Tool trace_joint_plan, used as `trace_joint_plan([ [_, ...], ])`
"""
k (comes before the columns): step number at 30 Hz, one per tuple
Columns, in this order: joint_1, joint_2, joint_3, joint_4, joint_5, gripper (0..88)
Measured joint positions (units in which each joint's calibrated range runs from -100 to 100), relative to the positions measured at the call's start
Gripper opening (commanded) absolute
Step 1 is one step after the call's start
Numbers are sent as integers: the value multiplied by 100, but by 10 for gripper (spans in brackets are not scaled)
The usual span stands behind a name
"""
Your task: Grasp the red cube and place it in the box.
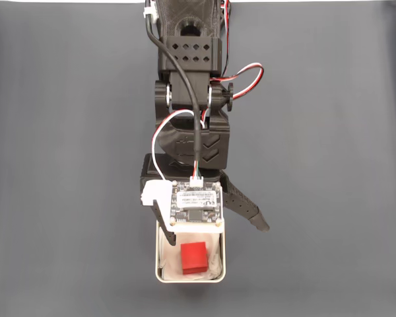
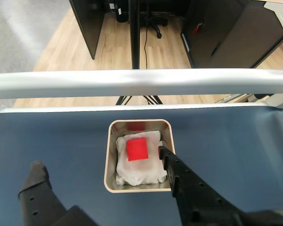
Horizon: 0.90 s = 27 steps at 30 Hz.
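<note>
A dark blue-grey mat [image 1: 66, 165] is covering the table, with wood flooring [image 2: 108, 42] showing beyond its edge in the wrist view. The gripper [image 2: 101, 165] is hanging wide open above the box [image 2: 112, 160], its fingers spread and holding nothing. The red cube [image 1: 193, 257] is lying on the white lining [image 2: 141, 169] inside the box.

box: near end of the box [image 1: 221, 264] sits under the arm's camera board [image 1: 197, 205] in the fixed view, so that rim is a no-show there

lining: white papery lining [image 1: 214, 261] partly covered by the board and the red cube [image 1: 193, 257] in the fixed view

gripper: gripper [image 2: 96, 169] cut off at the bottom edge in the wrist view, both fingers run out of frame

right finger tip: overlaps the box rim [image 2: 106, 160] corner in the wrist view, can't tell if touching

arm base: chopped by the top edge of the fixed view

office chair: chair [image 2: 153, 21] in the wrist view, top cut off
</note>
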Motion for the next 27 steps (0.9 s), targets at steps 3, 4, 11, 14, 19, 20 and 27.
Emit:
trace_joint_plan([
  [3,0,0,0,0,0,525],
  [4,0,0,0,0,0,526],
  [11,0,0,0,-40,0,527],
  [14,0,0,0,-40,0,522],
  [19,0,0,0,-40,-59,522],
  [20,0,0,0,-40,-59,522],
  [27,0,0,0,-72,-59,411],
])
